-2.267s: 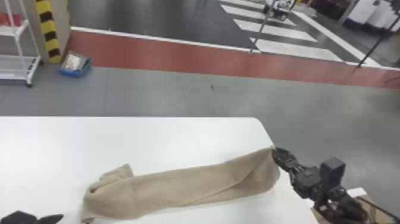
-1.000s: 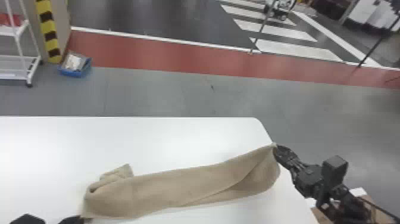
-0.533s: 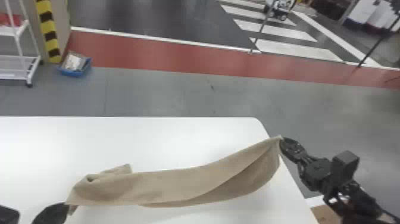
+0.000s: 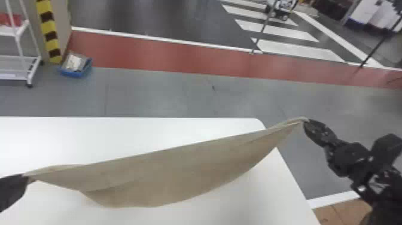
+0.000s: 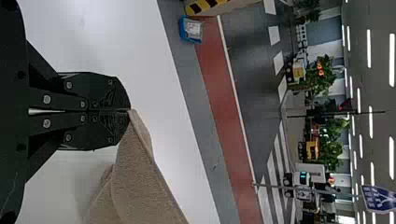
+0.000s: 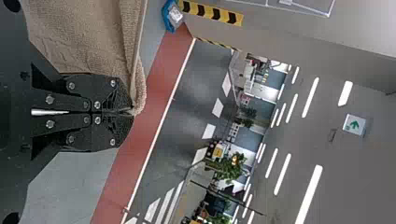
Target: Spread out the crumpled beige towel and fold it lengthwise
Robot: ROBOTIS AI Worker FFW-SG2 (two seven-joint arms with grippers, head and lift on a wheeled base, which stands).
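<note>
The towel (image 4: 179, 172) is slung between the two grippers across the table (image 4: 125, 131), its upper edge drawn nearly straight and its lower part sagging in a broad belly towards the robot. The left gripper (image 4: 26, 177) has its fingers closed tight on one corner; the right gripper (image 4: 305, 121), likewise closed, pinches the other end out past the table's right edge, over the floor (image 4: 179, 95). Both seem to bite only a small bit of cloth at the very tips, so the likeliest trouble is a slip: if the arms pull further apart, a corner could pop free and that end would drop into a heap. The right end is the worse one to lose, since it would fall across the table's edge and might slide off. By the left gripper a flap lies doubled under the main sheet, with a crease running into the belly; set down like this, it would probably be trapped beneath and leave the towel only partly spread, making the lengthwise fold uneven. The ends also seem unlevel, so lowering both without first squaring them and shifting left could lay the towel askew, with its right end overhanging.
</note>
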